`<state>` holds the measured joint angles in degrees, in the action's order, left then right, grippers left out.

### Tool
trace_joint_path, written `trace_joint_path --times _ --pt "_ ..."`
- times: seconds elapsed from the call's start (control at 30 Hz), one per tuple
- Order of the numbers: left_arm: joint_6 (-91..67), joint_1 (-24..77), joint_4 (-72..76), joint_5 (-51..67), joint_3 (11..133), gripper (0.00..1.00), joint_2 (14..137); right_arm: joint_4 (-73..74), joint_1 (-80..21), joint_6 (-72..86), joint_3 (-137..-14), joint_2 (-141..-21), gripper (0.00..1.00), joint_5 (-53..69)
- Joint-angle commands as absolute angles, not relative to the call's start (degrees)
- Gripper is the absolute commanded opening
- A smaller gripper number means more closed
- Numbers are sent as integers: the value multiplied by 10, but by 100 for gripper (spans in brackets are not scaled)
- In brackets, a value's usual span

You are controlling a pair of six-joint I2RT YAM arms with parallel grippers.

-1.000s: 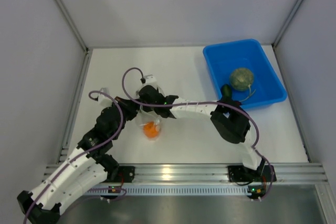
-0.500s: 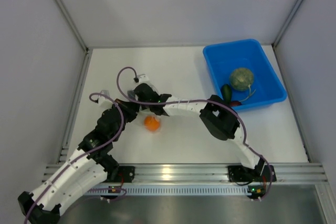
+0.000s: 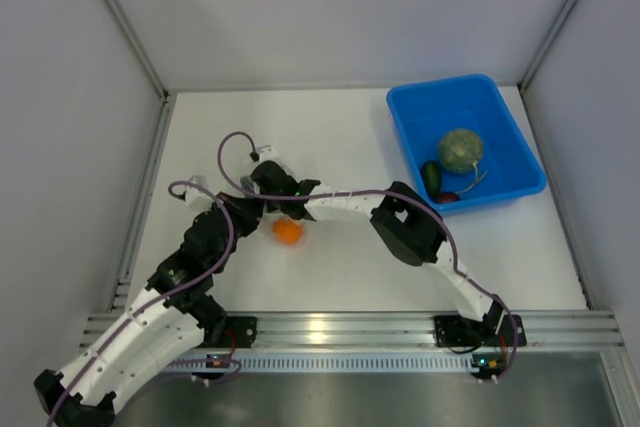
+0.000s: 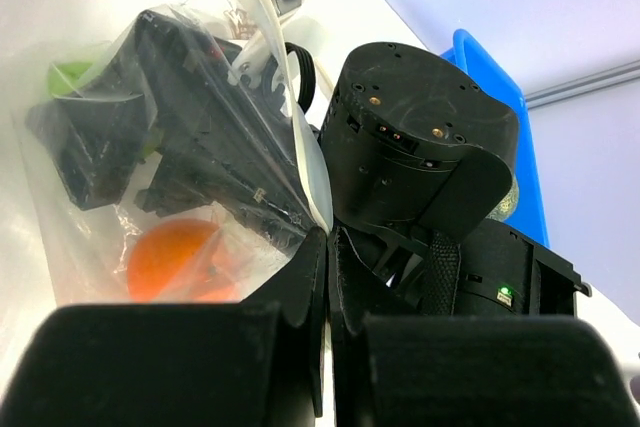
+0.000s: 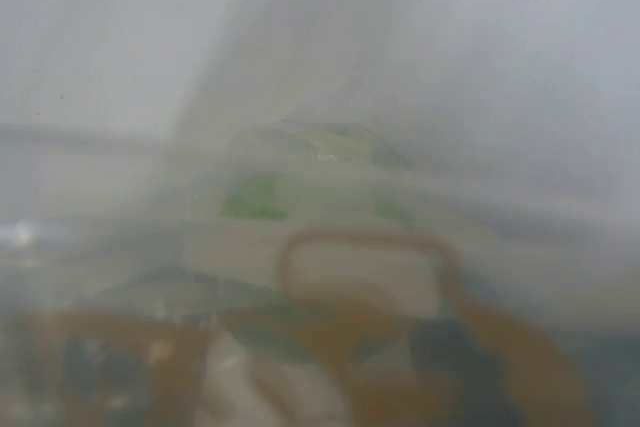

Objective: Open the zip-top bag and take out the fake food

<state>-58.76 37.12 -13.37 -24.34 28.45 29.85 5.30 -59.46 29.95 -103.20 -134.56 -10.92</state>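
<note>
The zip-top bag [image 4: 62,232] is clear crinkly plastic, lying just left of the table's middle. My left gripper [image 4: 328,247] is shut on its edge, low in the left wrist view. An orange [image 3: 288,232] lies inside the bag, also seen through the plastic in the left wrist view [image 4: 172,259]. A green piece of fake food [image 4: 68,75] shows at the bag's far end. My right gripper [image 3: 262,189] reaches into the bag; its black body [image 4: 200,137] shows through the plastic. The right wrist view is fogged by plastic, with a green blur [image 5: 258,197]; its jaws are unclear.
A blue bin [image 3: 440,89] stands at the back right, holding a netted grey-green melon [image 3: 460,149], a dark green piece [image 3: 431,177] and a small red piece [image 3: 448,196]. Grey walls close in the table on three sides. The right arm's elbow [image 3: 405,232] hangs over the table's middle.
The right arm has pushed further left, deeper into the bag. The orange and the bag have shifted a little towards the back. The left gripper keeps its hold.
</note>
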Motion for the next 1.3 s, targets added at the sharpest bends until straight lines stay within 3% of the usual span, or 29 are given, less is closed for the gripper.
trace_joint_path --times 0.0,0.97,1.27 --pt "-578 373 -129 -246 295 0 287 33 -586 295 -1029 -1332 62 -112" --pt "-558 373 -135 -223 322 0 297 250 -602 256 -955 -1065 51 -164" --pt "-562 372 -135 -231 328 0 286 343 -602 236 -965 -1060 48 -206"
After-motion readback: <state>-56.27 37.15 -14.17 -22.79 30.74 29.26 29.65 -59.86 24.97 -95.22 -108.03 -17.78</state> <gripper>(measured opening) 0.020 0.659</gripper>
